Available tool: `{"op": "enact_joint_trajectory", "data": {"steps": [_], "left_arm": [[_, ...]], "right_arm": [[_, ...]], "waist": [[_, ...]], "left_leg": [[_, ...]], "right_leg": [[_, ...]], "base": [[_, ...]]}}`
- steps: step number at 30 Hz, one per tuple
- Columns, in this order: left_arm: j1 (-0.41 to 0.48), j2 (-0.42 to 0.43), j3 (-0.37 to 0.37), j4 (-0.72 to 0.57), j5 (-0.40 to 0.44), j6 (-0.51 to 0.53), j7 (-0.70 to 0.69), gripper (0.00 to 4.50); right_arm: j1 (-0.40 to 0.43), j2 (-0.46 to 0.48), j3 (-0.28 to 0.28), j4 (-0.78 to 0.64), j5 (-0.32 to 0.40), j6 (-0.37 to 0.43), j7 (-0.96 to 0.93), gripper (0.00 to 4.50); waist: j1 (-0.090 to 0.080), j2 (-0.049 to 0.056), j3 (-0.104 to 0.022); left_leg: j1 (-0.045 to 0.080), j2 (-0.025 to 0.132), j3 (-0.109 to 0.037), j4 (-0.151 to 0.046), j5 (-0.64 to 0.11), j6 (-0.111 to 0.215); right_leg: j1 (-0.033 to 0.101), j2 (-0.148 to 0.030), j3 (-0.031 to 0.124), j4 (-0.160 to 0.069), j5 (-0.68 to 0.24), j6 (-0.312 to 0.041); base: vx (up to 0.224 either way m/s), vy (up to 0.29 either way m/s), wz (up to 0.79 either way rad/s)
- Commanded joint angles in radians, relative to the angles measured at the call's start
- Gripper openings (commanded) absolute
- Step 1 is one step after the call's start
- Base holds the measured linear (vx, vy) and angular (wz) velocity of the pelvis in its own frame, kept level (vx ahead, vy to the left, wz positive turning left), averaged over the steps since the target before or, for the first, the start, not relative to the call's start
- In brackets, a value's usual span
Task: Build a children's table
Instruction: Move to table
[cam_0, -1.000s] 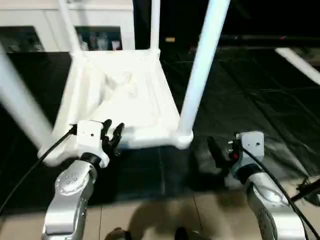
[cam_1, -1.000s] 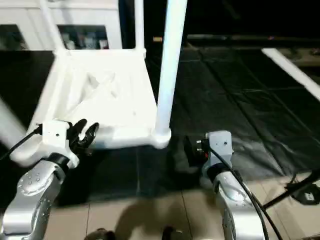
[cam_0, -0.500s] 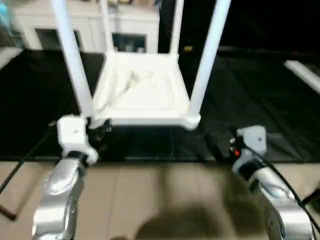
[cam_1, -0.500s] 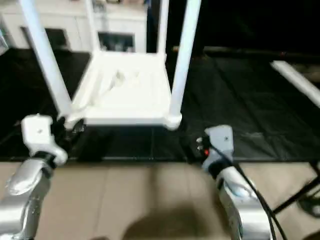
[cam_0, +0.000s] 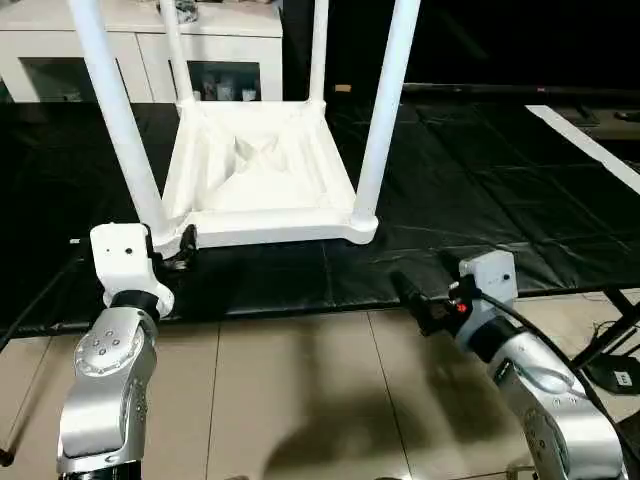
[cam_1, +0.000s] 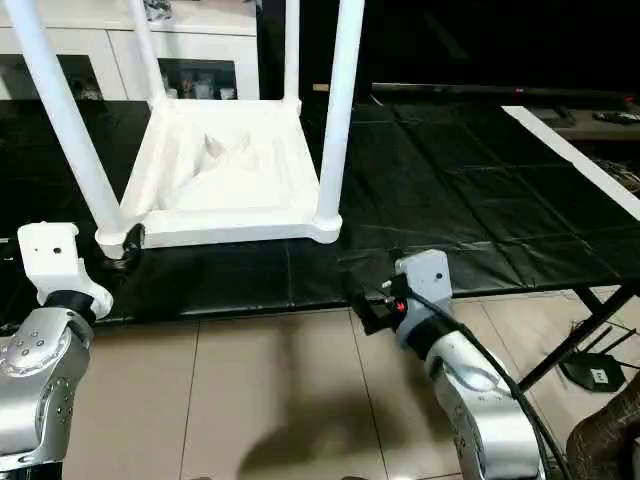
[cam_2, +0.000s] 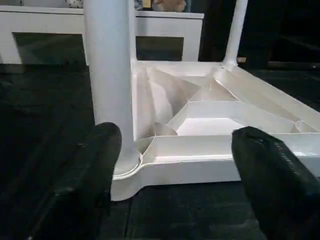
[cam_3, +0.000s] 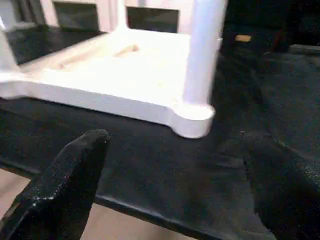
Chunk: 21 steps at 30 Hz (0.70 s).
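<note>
Four legs stand up from the children's table (cam_0: 262, 180), which lies upside down on the black-covered worktable, ribbed underside facing up, ahead of both arms and in front of the white cabinet (cam_0: 140, 45).

Item, left pincer (cam_0: 180, 250): fingers spread wide in the left wrist view, holding nothing; it sits just beside the near left leg (cam_0: 120, 130) where that leg meets its corner socket. Whether a finger touches the socket you cannot tell from here.

Item, right pincer (cam_0: 412, 298): wide open and empty, over the worktable's near edge, apart from the near right leg (cam_0: 385, 110) and its corner.

Item, step in hand (a judgement): all legs look seated, so what remains is likely checking tightness and turning the table upright. To do that well, take the rim of the top near two corners rather than the tapered legs, which would slip and lever; close both pincers evenly, lift level, and keep the legs clear of the cabinet as it rolls over.

Item, markings: no brand, label or legible writing on table, cover or cabinet.
</note>
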Motion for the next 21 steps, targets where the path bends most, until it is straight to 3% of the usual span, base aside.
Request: {"op": "enact_joint_trajectory", "data": {"steps": [1,4,6,7,10,11,12,13,14,15,16,18,19,20,21], "left_arm": [[-0.001,-0.008,-0.032,0.001,0.004,-0.011,0.007,4.22],[0.0,-0.009,-0.037,0.0,0.0,0.007,0.002,4.28],[0.0,-0.007,-0.042,0.0,0.006,0.01,0.001,4.28],[0.0,-0.006,-0.043,0.0,0.006,0.009,0.001,4.28],[0.004,0.007,-0.059,0.006,0.024,-0.009,-0.009,4.28],[0.006,0.009,-0.062,0.006,0.024,-0.019,-0.011,4.28],[0.006,0.007,-0.059,0.005,0.019,-0.021,-0.012,4.28],[0.006,0.003,-0.054,0.003,0.011,-0.023,-0.009,4.28],[0.005,0.001,-0.052,0.002,0.007,-0.024,-0.008,4.28],[0.005,0.004,-0.053,0.001,0.009,-0.02,-0.008,4.28],[0.005,0.004,-0.053,0.001,0.009,-0.02,-0.008,4.28],[0.005,0.011,-0.056,0.0,0.011,-0.015,-0.011,4.28],[0.006,0.012,-0.056,0.0,0.01,-0.015,-0.011,4.28],[0.006,0.011,-0.054,0.0,0.009,-0.014,-0.01,4.28],[0.008,0.011,-0.051,0.0,0.007,-0.013,-0.008,4.28]], "right_arm": [[-0.014,-0.002,0.01,-0.017,-0.025,-0.014,-0.016,4.5],[-0.015,0.008,0.009,-0.013,-0.016,0.004,-0.02,4.5],[-0.011,-0.008,0.029,-0.016,-0.009,0.0,0.008,4.5],[-0.01,-0.009,0.03,-0.016,-0.007,0.001,0.011,4.5],[0.0,-0.029,0.047,-0.025,-0.001,0.008,0.041,4.5],[0.003,-0.038,0.052,-0.028,-0.006,0.011,0.048,4.5],[0.003,-0.038,0.052,-0.028,-0.006,0.012,0.047,4.5],[0.004,-0.039,0.054,-0.028,-0.007,0.01,0.047,4.5],[0.003,-0.04,0.055,-0.027,-0.009,0.008,0.048,4.5],[0.003,-0.041,0.057,-0.026,-0.009,0.007,0.051,4.5],[0.003,-0.041,0.057,-0.026,-0.009,0.007,0.051,4.5],[0.002,-0.04,0.059,-0.021,-0.008,-0.007,0.052,4.5],[0.002,-0.041,0.059,-0.019,-0.01,-0.017,0.053,4.5],[0.003,-0.041,0.059,-0.018,-0.018,-0.032,0.047,4.5],[0.005,-0.04,0.058,-0.014,-0.034,-0.063,0.037,4.5]], "waist": [[0.004,0.009,-0.035],[0.01,0.008,-0.035],[0.011,0.006,-0.033],[0.012,0.008,-0.035],[0.013,0.008,-0.043],[0.014,0.009,-0.054],[0.015,0.012,-0.055],[0.028,0.001,-0.046],[0.014,0.009,-0.044],[0.011,0.012,-0.05],[0.012,0.012,-0.052],[0.02,0.018,-0.039],[0.021,0.021,-0.036],[0.018,0.029,-0.038],[0.001,0.054,-0.053]], "left_leg": [[0.007,0.093,-0.049,-0.119,-0.301,-0.03],[0.008,0.095,-0.043,-0.12,-0.279,-0.027],[0.009,0.091,-0.043,-0.12,-0.356,-0.041],[0.01,0.091,-0.045,-0.12,-0.358,-0.04],[-0.003,0.096,-0.045,-0.122,-0.285,-0.026],[-0.007,0.098,-0.041,-0.119,-0.205,-0.011],[-0.006,0.1,-0.039,-0.12,-0.196,-0.008],[-0.07,0.068,-0.079,-0.137,-0.233,0.058],[-0.062,0.05,-0.086,-0.13,-0.403,0.07],[-0.061,0.041,-0.091,-0.108,-0.431,0.061],[-0.067,0.037,-0.087,-0.097,-0.42,0.064],[-0.073,0.034,-0.065,-0.062,-0.345,0.107],[-0.065,0.038,-0.057,-0.058,-0.327,0.12],[-0.063,0.038,-0.058,-0.081,-0.31,0.13],[0.046,0.086,-0.065,-0.105,-0.377,0.079]], "right_leg": [[0.002,-0.103,0.068,-0.089,-0.315,-0.119],[-0.001,-0.102,0.073,-0.086,-0.317,-0.124],[-0.011,-0.099,0.073,-0.092,-0.393,-0.102],[-0.01,-0.1,0.074,-0.091,-0.393,-0.098],[-0.002,-0.097,0.077,-0.079,-0.283,-0.111],[0.001,-0.093,0.079,-0.066,-0.17,-0.134],[-0.001,-0.092,0.079,-0.063,-0.14,-0.146],[0.037,-0.105,0.034,-0.051,-0.16,-0.146],[0.034,-0.109,0.009,-0.077,-0.361,-0.11],[0.055,-0.138,-0.001,-0.106,-0.531,-0.088],[0.07,-0.147,-0.005,-0.119,-0.602,-0.077],[0.112,-0.166,-0.031,-0.169,-0.753,-0.062],[0.13,-0.16,-0.049,-0.182,-0.762,-0.068],[0.146,-0.124,-0.07,-0.174,-0.675,-0.08],[0.075,-0.068,-0.05,-0.139,-0.565,-0.098]], "base": [[0.0,0.0,0.0],[0.0,0.0,0.0],[0.0,0.0,0.0],[0.0,0.0,0.0],[0.0,0.0,0.0],[0.0,0.0,0.0],[0.0,0.0,0.0],[0.0,0.0,0.0],[0.054,-0.032,0.33],[0.054,-0.032,0.33],[0.092,-0.043,0.47],[0.107,-0.045,0.51],[0.139,-0.032,0.56],[0.157,-0.003,0.63],[0.157,-0.003,0.63]]}}
